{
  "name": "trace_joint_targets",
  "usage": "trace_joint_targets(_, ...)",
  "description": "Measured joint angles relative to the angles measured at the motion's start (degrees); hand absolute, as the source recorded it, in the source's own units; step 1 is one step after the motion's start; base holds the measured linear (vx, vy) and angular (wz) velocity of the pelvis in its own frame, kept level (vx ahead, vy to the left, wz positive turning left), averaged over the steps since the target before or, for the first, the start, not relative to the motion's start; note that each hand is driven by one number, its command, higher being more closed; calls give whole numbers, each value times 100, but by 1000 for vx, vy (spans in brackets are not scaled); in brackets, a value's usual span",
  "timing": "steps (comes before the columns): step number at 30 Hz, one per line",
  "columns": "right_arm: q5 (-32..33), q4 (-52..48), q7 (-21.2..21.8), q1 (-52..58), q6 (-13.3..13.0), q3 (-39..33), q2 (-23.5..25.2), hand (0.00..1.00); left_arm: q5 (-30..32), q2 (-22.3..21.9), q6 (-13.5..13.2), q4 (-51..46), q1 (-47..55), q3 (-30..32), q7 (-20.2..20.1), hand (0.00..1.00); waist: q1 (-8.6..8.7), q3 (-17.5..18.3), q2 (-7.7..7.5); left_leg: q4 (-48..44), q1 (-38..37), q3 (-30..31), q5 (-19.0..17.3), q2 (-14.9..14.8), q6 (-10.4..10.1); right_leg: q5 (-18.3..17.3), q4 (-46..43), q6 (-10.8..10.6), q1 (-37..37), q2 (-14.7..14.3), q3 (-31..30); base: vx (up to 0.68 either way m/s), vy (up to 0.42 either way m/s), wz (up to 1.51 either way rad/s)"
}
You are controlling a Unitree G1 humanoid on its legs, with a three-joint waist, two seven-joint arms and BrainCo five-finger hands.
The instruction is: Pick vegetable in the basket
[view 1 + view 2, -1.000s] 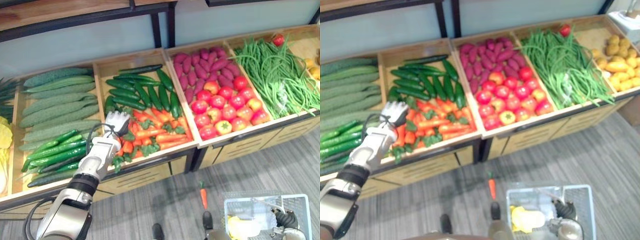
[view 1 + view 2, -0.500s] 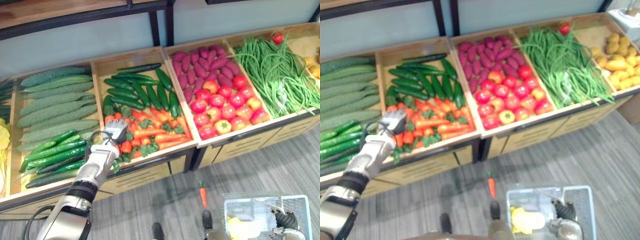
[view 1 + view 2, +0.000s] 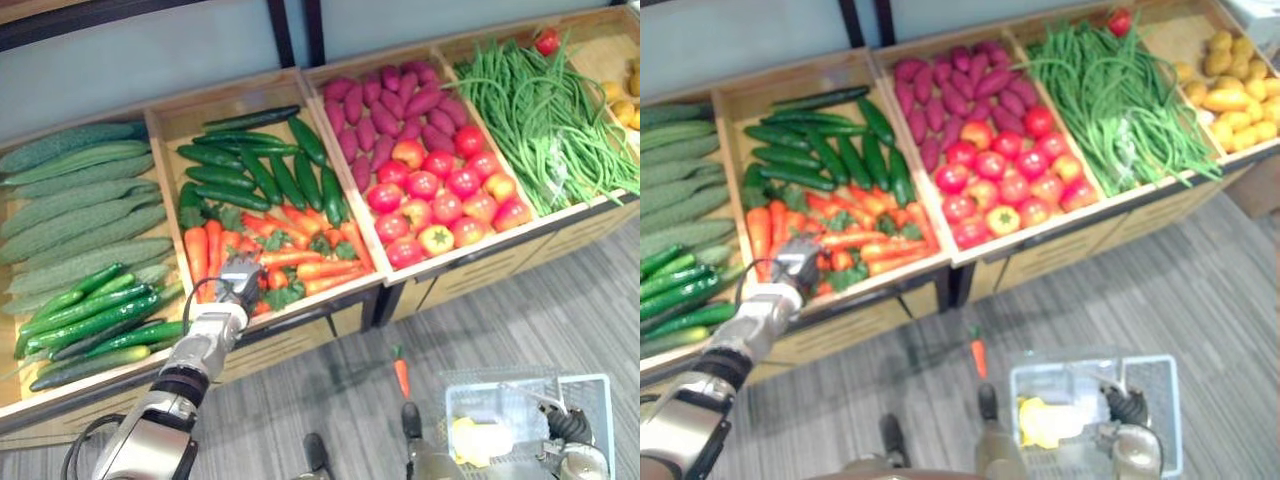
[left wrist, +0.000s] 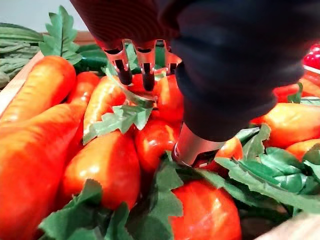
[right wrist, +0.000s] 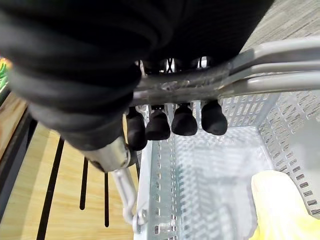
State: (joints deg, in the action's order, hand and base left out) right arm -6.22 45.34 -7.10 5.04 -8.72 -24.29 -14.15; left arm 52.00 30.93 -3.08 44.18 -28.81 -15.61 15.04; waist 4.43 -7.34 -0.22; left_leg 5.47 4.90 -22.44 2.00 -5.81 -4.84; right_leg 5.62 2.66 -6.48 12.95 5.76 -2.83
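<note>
Orange carrots (image 3: 300,262) with green leaf tops fill the front half of the second wooden bin. My left hand (image 3: 240,277) hovers low over their front left part, close to the bin's front rim. Its fingers (image 4: 146,70) are straight and open, their tips just above a carrot (image 4: 105,165), and they hold nothing. At the lower right, my right hand (image 3: 568,432) is shut on the metal handle (image 5: 260,75) of a white mesh basket (image 3: 600,385). A pale yellow item (image 3: 478,438) lies inside the basket.
Dark cucumbers (image 3: 260,165) lie behind the carrots. Long pale cucumbers (image 3: 80,200) and slim green ones (image 3: 90,315) fill the left bin. Purple sweet potatoes (image 3: 385,100), tomatoes (image 3: 440,200), green beans (image 3: 550,110) and potatoes (image 3: 1235,95) lie to the right. One carrot (image 3: 401,376) lies on the floor.
The whole picture has shifted, so the camera moved. My left hand has come down toward the carrots. The right hand still holds the basket handle.
</note>
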Motion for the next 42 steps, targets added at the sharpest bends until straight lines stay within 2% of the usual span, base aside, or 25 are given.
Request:
trace_joint_targets(3,1,-85,-3,15,-1,2,0,100,-2,0,77,69,-160,17,52,100,4,-56,13,0,-1,-82,-10,-2,-6,-3,-69,-2,84,-11,-83,-5,-15,-16)
trace_joint_targets(10,-1,-171,-5,144,-2,3,0,100,3,-137,68,78,-270,12,74,100,7,-106,15,0,-27,-104,-15,-11,-13,-3,-79,-3,70,-21,-93,0,-1,-1)
trace_joint_targets(24,-6,-124,-4,276,-3,213,0,100,42,-142,75,264,-209,37,-7,100,20,-106,10,1,-240,-82,-30,17,-6,-10,-99,-8,-141,6,-78,4,-7,0)
trace_joint_targets(28,-11,-84,-3,270,-4,211,0,100,43,-85,120,-51,-73,265,-18,100,2,-98,-2,1,-291,-16,-21,17,3,-12,-83,-7,-244,12,-1,19,-18,10)
trace_joint_targets(32,-15,23,-4,272,-3,205,0,100,43,184,122,-560,-15,326,-16,100,-8,-78,-12,2,-315,126,5,37,31,-29,-84,-11,-337,44,127,-4,-15,16)
trace_joint_targets(42,-59,51,3,288,-2,115,75,100,56,279,109,-1206,380,583,-16,100,-33,122,-39,32,-318,266,49,49,50,-39,-66,-9,-427,72,249,-7,-8,7)
